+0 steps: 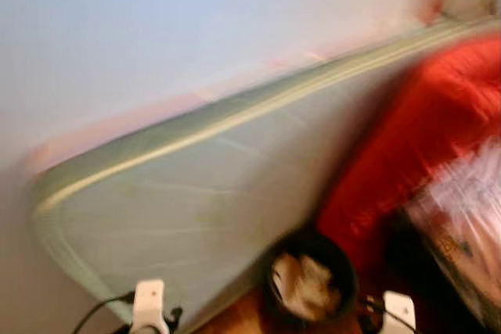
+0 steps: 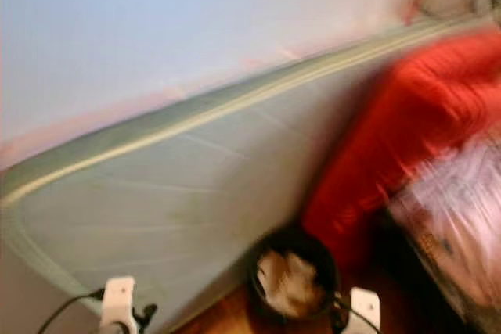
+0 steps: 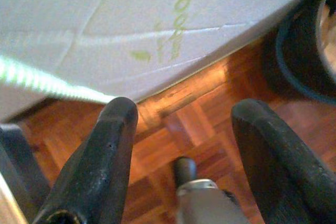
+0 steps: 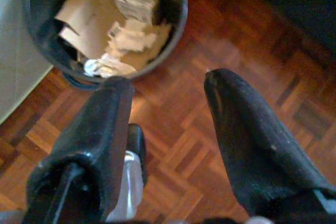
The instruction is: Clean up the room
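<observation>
Head views are blurred. A pale mattress (image 1: 196, 201) leans against the wall, its lower edge on the parquet floor (image 4: 199, 129). A black bin (image 4: 173, 19) of crumpled paper (image 4: 105, 30) stands just beside it, red pillows (image 1: 423, 138) behind. The left gripper (image 3: 184, 135) and right gripper (image 4: 168, 108) hang over the floor, fingers apart, empty.

Right gripper (image 4: 168, 129): fingers apart, nothing between them, above the floor.
Bin (image 4: 178, 3): black, round, at 11 o'clock beyond the fingertips.
Contents: cardboard (image 4: 86, 19), crumpled paper (image 4: 134, 38).
Floor (image 4: 173, 145): wood parquet.
</observation>
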`<state>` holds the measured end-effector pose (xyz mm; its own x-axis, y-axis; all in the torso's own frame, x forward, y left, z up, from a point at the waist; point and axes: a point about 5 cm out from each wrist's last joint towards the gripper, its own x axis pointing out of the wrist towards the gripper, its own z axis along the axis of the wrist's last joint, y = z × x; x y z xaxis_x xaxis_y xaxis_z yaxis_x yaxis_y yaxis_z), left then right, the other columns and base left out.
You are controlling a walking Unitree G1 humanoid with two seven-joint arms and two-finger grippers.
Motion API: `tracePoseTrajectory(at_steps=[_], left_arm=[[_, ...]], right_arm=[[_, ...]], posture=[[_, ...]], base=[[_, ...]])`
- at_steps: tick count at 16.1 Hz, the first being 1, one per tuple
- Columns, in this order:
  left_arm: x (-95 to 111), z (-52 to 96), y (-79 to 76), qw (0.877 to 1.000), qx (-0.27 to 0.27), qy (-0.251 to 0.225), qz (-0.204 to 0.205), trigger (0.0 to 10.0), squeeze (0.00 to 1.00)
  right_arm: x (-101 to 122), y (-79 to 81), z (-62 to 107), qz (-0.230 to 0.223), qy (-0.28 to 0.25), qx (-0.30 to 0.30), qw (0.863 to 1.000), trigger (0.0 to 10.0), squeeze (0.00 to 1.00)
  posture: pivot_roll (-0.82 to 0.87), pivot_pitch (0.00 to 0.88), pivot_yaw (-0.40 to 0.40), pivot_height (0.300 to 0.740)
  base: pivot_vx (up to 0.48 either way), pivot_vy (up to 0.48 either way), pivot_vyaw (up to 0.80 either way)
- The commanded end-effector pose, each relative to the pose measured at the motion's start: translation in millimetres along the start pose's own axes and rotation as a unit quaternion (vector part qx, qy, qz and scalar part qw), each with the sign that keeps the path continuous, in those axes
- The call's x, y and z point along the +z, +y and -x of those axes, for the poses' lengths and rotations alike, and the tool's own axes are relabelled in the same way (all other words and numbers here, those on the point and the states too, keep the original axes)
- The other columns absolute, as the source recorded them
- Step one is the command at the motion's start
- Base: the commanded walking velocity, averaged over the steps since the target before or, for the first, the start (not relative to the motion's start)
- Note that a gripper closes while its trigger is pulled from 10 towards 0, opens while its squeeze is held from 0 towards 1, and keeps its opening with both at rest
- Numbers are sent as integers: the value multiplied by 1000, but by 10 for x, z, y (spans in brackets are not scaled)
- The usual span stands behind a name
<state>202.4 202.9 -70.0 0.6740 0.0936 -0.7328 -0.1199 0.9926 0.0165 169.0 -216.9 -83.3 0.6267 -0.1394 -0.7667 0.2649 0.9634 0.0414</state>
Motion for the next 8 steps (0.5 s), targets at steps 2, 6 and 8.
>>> tracePoseTrajectory(at_steps=[2,6,8], left_arm=[[-601,237,445,990,4,129,-63,10000,0],[-609,239,434,990,2,129,-61,10000,0],[-611,240,439,989,3,130,-71,10000,0]], right_arm=[[-1110,-385,540,31,158,35,986,10000,0],[-1113,-392,544,30,159,37,986,10000,0],[-1122,-394,549,25,160,34,986,10000,0]], posture=[[90,0,-1,740],[98,0,-8,740],[90,0,-6,740]], base=[[0,0,-725],[0,0,-723],[0,0,-734]])
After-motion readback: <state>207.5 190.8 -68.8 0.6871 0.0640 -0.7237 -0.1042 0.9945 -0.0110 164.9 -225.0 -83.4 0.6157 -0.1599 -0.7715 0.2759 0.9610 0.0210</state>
